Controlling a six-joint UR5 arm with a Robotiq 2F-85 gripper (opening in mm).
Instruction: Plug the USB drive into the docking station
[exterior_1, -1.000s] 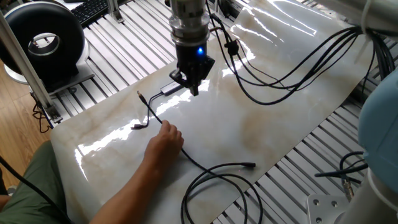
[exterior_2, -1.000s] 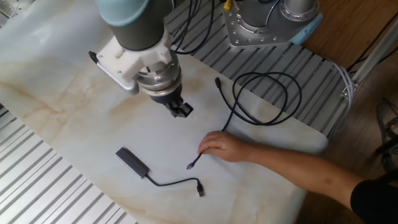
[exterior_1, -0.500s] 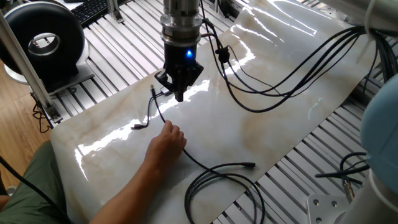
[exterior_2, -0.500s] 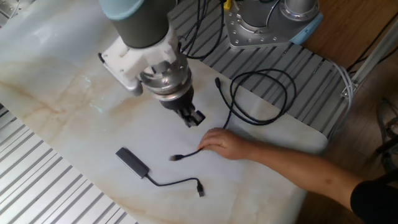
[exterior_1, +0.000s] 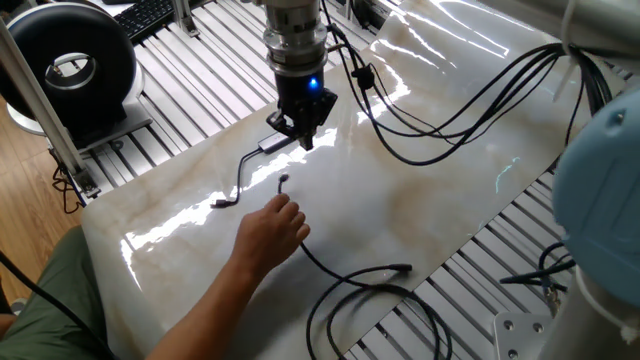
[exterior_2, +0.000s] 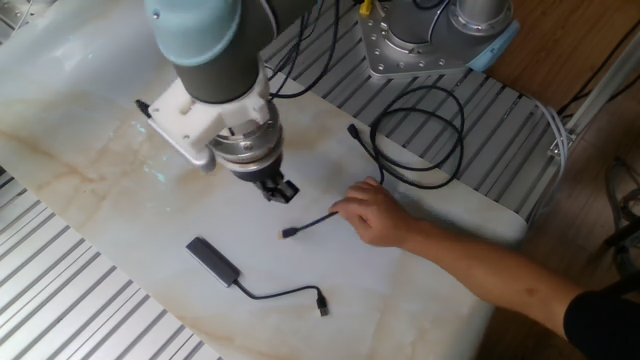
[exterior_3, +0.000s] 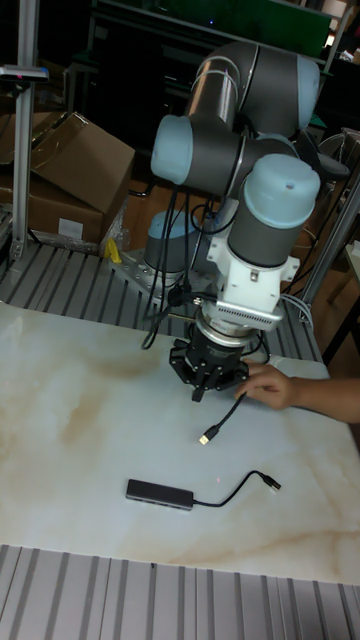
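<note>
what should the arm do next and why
Probably move the gripper over and down to the USB drive and grasp it: it holds nothing, and the plug is held up off the table, apart from the docking station, its cable in a person's hand.

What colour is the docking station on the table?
The docking station is dark grey with a black cable tail, clearest in the tall fixed view.

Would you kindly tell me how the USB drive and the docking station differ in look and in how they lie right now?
The USB drive is a tiny plug ending a long thin looping cable; the docking station is a flat grey bar with a short black tail. A person's hand holds up the drive's cable, while the station lies untouched. The drive is nearer the gripper than the station. Only the station lies flat on the marble table, unconnected.
</note>
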